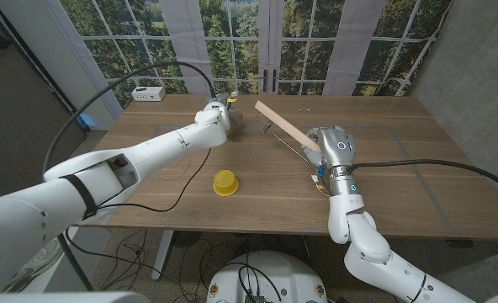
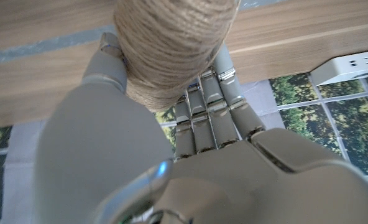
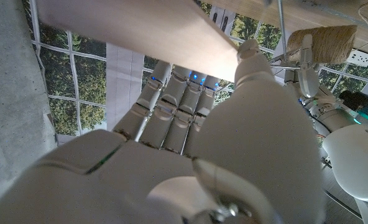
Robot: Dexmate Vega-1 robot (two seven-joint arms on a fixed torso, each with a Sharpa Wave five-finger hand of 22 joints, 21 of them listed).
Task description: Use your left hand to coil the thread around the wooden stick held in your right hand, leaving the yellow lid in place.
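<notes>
Spool of thread [image 1: 230, 115] gripped in my left hand [image 1: 214, 120], fingers wrapped round it, far side of table. Wooden stick [image 1: 286, 126] clamped in my right hand [image 1: 333, 145], long axis slanting up toward spool, free tip just beside it. Yellow lid [image 1: 225, 183] sits nearer me, between arms, untouched.

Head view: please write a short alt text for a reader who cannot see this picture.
The robot's right hand holds a flat wooden stick slanting over a wooden table, while its left hand grips a spool of twine at the table's far side. A yellow lid lies near the front edge, between the two arms.
</notes>
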